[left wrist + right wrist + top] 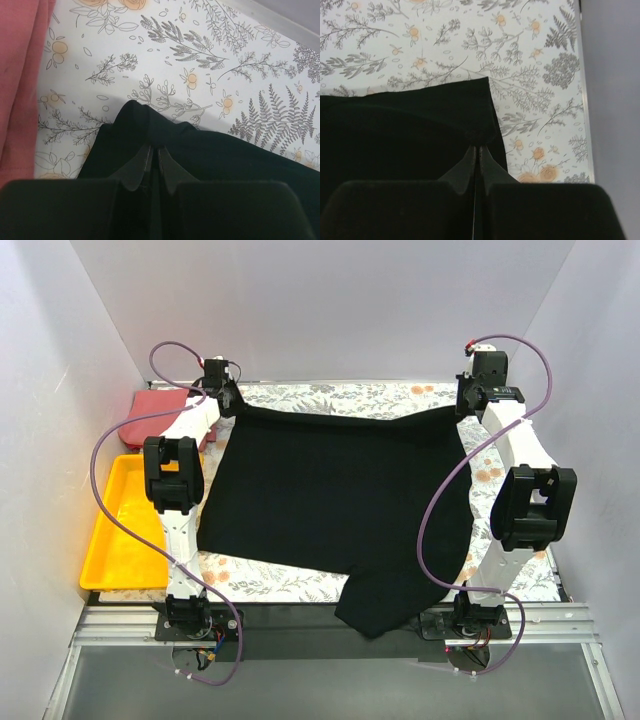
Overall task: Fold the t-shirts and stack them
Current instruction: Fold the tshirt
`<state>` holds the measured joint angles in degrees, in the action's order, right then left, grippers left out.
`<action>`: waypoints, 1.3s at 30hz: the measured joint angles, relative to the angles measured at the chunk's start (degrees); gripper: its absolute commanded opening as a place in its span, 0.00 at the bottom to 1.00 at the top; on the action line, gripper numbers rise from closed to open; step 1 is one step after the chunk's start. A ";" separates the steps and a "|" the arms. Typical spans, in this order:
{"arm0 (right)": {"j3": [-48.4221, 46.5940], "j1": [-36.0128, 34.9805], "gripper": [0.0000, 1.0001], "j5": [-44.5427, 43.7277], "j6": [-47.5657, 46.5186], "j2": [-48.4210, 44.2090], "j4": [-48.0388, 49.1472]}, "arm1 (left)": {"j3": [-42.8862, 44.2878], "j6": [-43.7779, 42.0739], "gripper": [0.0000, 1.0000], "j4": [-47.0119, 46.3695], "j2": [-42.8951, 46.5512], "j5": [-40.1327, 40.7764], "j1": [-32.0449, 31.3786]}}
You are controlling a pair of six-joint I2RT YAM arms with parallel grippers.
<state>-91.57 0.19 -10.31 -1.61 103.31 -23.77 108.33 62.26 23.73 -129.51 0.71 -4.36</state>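
A large black t-shirt [340, 500] lies spread across the floral cloth, one part hanging over the near table edge. My left gripper [226, 397] is shut on its far left corner; the wrist view shows black cloth [150, 127] pinched at the fingertips of that gripper [154, 148]. My right gripper [464, 397] is shut on the far right corner, with black fabric [445, 107] bunched at the tips of the gripper [477, 146]. The coral-red t-shirt [165, 405] lies at the far left behind the tray, its edge [20, 75] showing in the left wrist view.
A yellow plastic tray [125, 530] stands at the left of the table. The floral-patterned cloth [350, 395] covers the tabletop. White walls close in the left, back and right sides. Purple cables loop from both arms.
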 measured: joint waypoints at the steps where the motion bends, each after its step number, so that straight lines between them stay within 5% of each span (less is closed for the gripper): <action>1: 0.00 0.00 0.01 0.11 0.61 -0.11 -1.01 | 0.31 0.17 0.00 0.85 0.00 -0.11 0.07; 23: 9.99 0.00 0.01 7.13 11.80 -13.97 -13.84 | -0.68 4.02 0.00 10.69 5.79 -0.13 1.68; 39: 26.51 0.00 0.01 8.13 14.12 -25.16 -15.67 | -24.92 8.66 0.00 7.43 19.06 0.28 2.08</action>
<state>-65.06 0.19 -2.17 12.51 78.15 -39.44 83.42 70.91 31.16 -110.45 0.99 -2.28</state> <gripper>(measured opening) 0.020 0.026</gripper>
